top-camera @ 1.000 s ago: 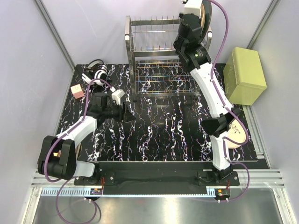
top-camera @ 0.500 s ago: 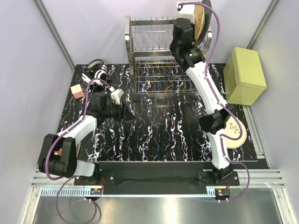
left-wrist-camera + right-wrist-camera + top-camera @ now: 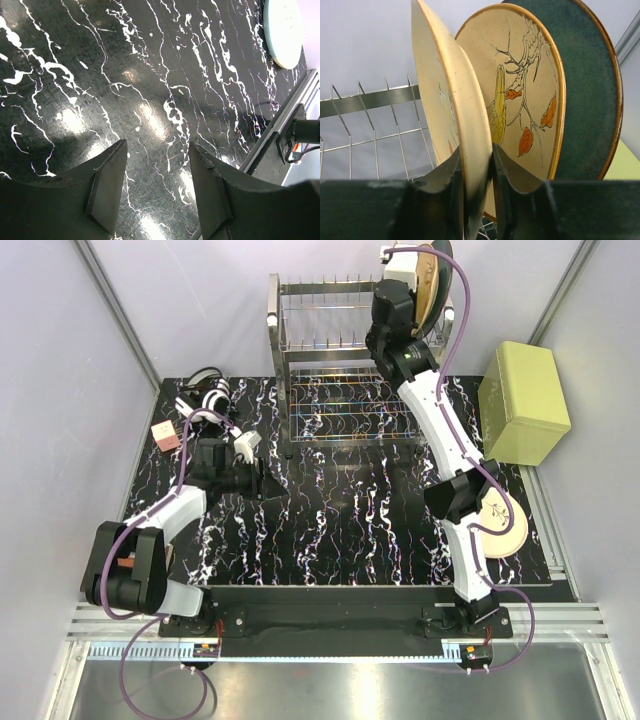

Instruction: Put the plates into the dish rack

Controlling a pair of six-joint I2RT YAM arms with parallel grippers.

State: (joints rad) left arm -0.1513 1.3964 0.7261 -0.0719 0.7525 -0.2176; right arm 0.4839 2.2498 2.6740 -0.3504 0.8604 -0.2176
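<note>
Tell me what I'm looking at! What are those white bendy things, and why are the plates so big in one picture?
Those are robot arms: left arm and right arm, bolted to a black marbled table. One picture looks down from above; the other two come from small cameras on each wrist, so things look huge. The right pincer pinches an orange-peach plate by its edge, up at the dish rack. Behind it stand a bird-and-branch plate and a teal plate. The left pincer is open and empty above the table. A cream plate lies flat near the right arm.
</note>
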